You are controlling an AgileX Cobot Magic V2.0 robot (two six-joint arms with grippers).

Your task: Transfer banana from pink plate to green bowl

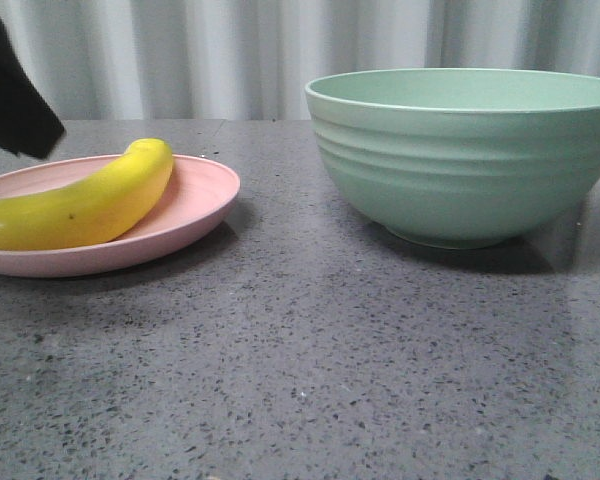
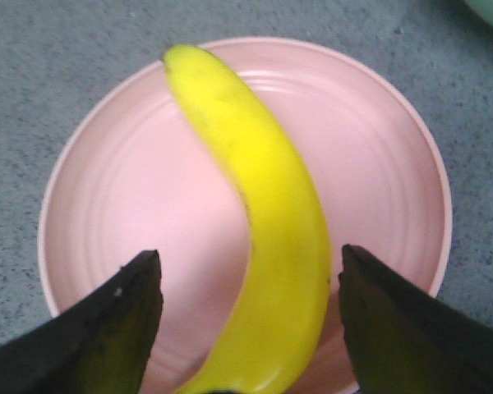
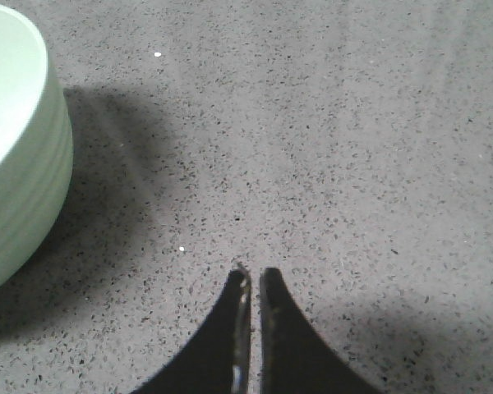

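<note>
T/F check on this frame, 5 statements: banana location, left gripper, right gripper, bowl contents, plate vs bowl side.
1. The banana lies on the pink plate. True.
2. The left gripper is shut on the banana. False: its fingers are spread, one on each side of the banana, not touching it.
3. The right gripper is shut and holds nothing. True: its fingertips nearly meet over bare table.
4. The banana is already in the green bowl. False: it is on the plate; the front view does not show the inside of the bowl.
5. In the front view, the plate is right of the bowl. False: it is left of it.
</note>
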